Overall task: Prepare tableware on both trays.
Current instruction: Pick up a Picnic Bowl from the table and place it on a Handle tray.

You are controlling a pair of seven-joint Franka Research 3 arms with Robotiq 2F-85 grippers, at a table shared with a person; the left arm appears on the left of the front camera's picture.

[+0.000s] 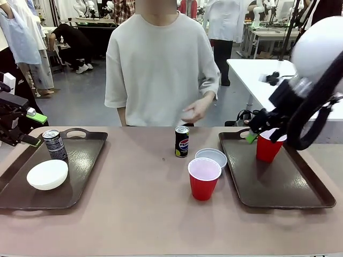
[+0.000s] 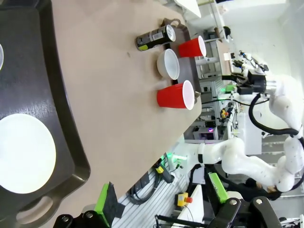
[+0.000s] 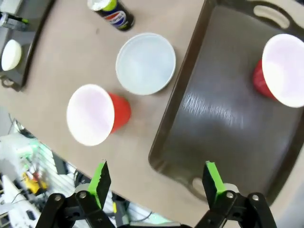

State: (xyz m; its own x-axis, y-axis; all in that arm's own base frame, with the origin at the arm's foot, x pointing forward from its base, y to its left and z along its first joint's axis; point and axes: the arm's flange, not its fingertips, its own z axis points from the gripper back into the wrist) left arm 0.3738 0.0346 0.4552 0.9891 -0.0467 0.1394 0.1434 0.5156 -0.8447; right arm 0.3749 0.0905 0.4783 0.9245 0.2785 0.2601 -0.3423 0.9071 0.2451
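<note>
Both grippers are released with nothing between the fingers. The right gripper (image 3: 156,187) hangs over the right tray (image 1: 300,187), beside the seated red cup (image 1: 268,148). The left gripper (image 2: 161,199) sits at the outer edge of the left tray (image 1: 86,160), which holds a drink can (image 1: 54,145) and a white bowl (image 1: 47,174).

Standing on the table between the trays are the Pepsi can (image 1: 181,142), loose bowl (image 1: 211,157) and loose red cup (image 1: 203,179). The loose bowl lies just beside the right tray's inner rim, toward mid-table from the right fingers. I judge the right arm nearer.

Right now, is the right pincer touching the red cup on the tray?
Apart. The right wrist view shows bare tray between the open right pincer and the red cup.
</note>
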